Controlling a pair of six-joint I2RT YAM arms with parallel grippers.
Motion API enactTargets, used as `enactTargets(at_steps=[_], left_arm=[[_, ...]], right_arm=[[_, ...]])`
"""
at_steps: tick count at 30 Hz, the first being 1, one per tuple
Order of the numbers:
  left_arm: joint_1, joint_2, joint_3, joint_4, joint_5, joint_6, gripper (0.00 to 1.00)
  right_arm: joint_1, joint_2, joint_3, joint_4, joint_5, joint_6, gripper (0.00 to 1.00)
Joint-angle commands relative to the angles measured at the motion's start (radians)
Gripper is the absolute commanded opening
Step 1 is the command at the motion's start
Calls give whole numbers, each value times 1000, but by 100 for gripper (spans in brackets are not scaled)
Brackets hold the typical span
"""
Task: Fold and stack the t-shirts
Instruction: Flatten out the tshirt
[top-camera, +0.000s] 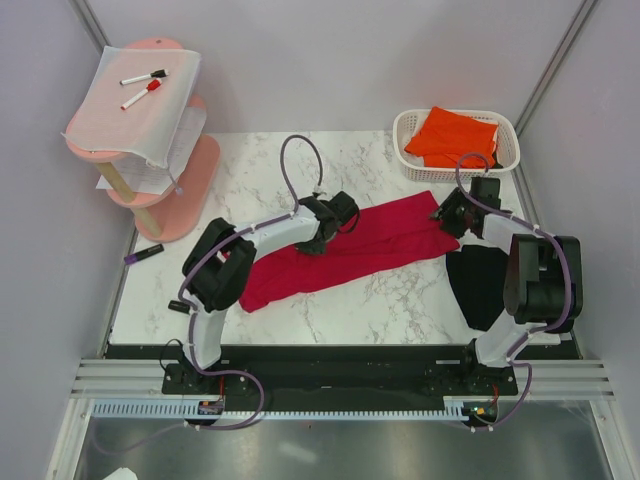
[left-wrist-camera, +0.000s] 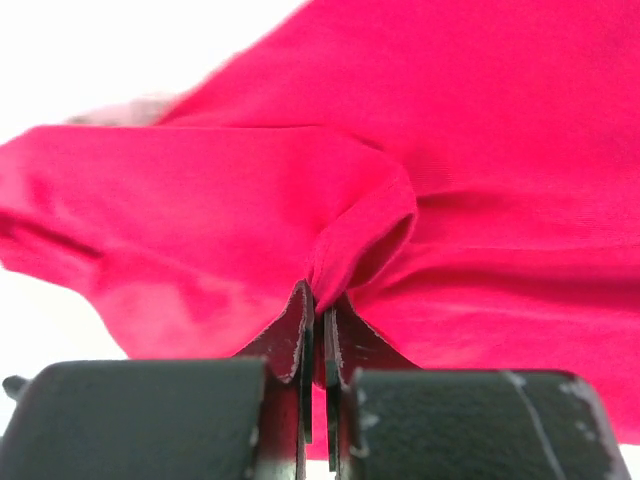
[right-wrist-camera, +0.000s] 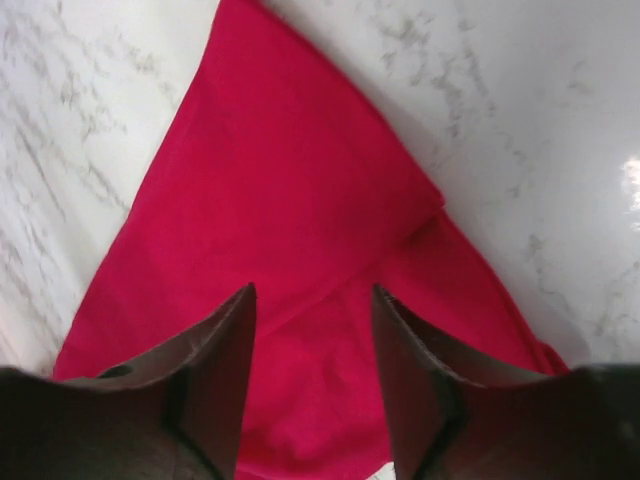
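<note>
Top external | left jaws grip red shirt (top-camera: 372, 243) | right jaws parted | basket (top-camera: 511, 150) nearby

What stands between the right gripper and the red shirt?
Nothing visible. The right gripper, jaws open, looks down at a slant on bare fabric of the red shirt, with only the table around it. The left gripper is shut on a fold of it.

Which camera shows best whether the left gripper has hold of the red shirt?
Left wrist: the left gripper is shut on a fold of the red shirt. In the top view the arm covers the pinch; the right wrist shows only the shirt's other end.
</note>
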Motion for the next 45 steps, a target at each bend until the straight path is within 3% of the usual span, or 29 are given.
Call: enactTargets(at_steps=[1, 3, 16, 38, 45], left_arm=[[49, -121, 12, -40, -80, -14, 2], [59, -132, 28, -41, -88, -4, 2], [87, -106, 129, -61, -96, 39, 2], [112, -164, 124, -92, -134, 56, 2], [115, -164, 111, -96, -139, 50, 2]], right_arm=[[4, -57, -72, 151, -178, 76, 64], [6, -61, -94, 158, -194, 89, 68], [6, 14, -173, 375, -188, 211, 64], [4, 123, -83, 474, 32, 267, 55], [4, 184, -14, 508, 55, 285, 34]])
